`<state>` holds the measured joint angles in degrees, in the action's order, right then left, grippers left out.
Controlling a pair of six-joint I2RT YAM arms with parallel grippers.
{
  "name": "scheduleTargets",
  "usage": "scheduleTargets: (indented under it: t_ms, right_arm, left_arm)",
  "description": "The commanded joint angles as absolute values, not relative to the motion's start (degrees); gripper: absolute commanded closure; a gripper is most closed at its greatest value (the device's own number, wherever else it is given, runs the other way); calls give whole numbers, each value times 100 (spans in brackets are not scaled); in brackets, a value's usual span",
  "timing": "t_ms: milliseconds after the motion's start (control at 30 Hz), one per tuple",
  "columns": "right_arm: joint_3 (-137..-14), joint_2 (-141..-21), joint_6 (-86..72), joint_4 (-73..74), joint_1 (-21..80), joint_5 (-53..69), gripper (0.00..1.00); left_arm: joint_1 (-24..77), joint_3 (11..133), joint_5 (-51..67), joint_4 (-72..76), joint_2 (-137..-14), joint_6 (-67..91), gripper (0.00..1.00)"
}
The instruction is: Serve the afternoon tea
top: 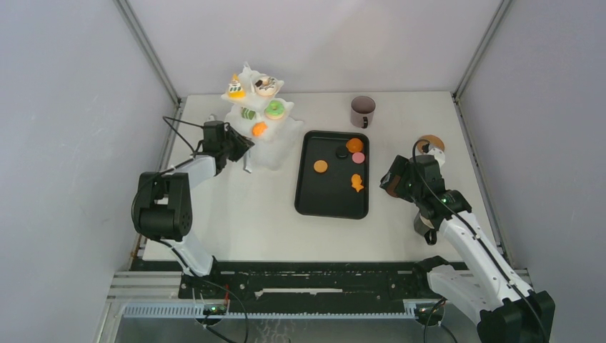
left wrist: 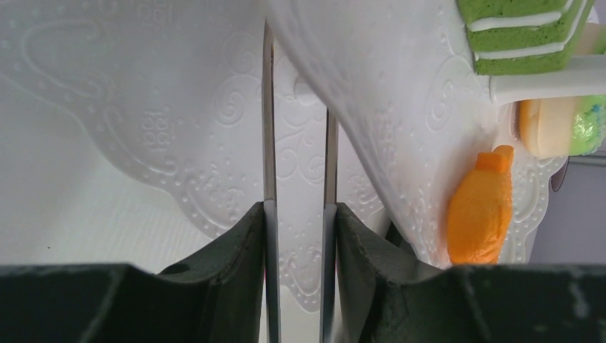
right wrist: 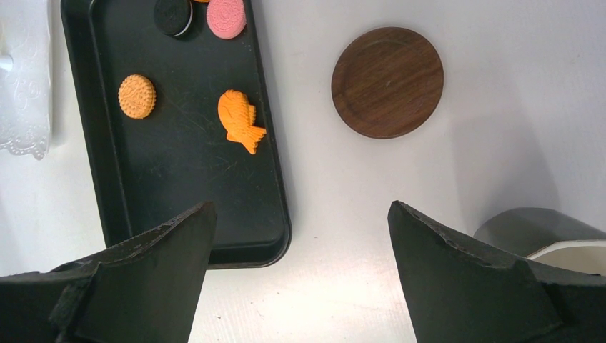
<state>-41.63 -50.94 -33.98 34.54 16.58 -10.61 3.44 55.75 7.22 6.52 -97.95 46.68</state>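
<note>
Right claw hangs spread wide and empty over the table; the orange fish pastry on the black tray lies at eleven o'clock, a mug at four. Left claw, narrowly parted with the metal tongs between, faces the white stand, another orange pastry at three o'clock.

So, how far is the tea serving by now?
Done: several pastries sit on the white stand. In hand: the metal tongs; the left gripper is at the stand, jaws slightly apart around them, the right gripper open beside the black tray. Left: five pieces on that tray, and probably the far mug.
</note>
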Motion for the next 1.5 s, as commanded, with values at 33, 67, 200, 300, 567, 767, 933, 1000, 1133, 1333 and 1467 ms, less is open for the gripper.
scheduleTargets:
  t_ms: [33,67,200,300,567,767,933,1000,1133,1333,1467]
  right_arm:
    - [-4166,-4963,-3495,3366,1678,-1134,3]
    - [-4166,-4953,-3498,3371,1686,-1139,3]
    - [-4169,-4923,-3511,3399,1705,-1151,3]
    - [-4166,-4869,-3518,3418,1718,-1151,3]
    - [-4166,-4816,-3514,3437,1770,-1148,2]
    - [-4166,-4841,-3556,3386,1841,-1141,3]
    - [-4166,-4869,-3563,3371,1902,-1151,3]
    - [-4166,-4892,-3568,3362,1907,-1155,3]
    - [-4172,-4925,-3527,3285,1912,-1126,3]
    - [-4167,-5046,-3513,3158,1920,-1080,3]
    - [-4170,-5114,-3561,3116,1941,-1046,3]
  left_arm:
    - [292,5906,884,913,-9653,4747,56]
    - [292,5906,885,886,-9644,4753,53]
    - [294,5820,896,888,-9526,4792,50]
    - [299,5709,805,769,-9348,4722,51]
    - [297,5237,683,350,-8639,4423,58]
    - [298,5044,797,-251,-8240,4201,74]
    - [294,4725,941,-703,-7829,4019,89]
    - [293,4448,945,-757,-7523,4033,95]
    - [315,3977,992,-1060,-6689,3965,100]
    - [598,3657,1200,-1788,-5402,3549,100]
    - [1124,3646,854,-2253,-5059,3088,100]
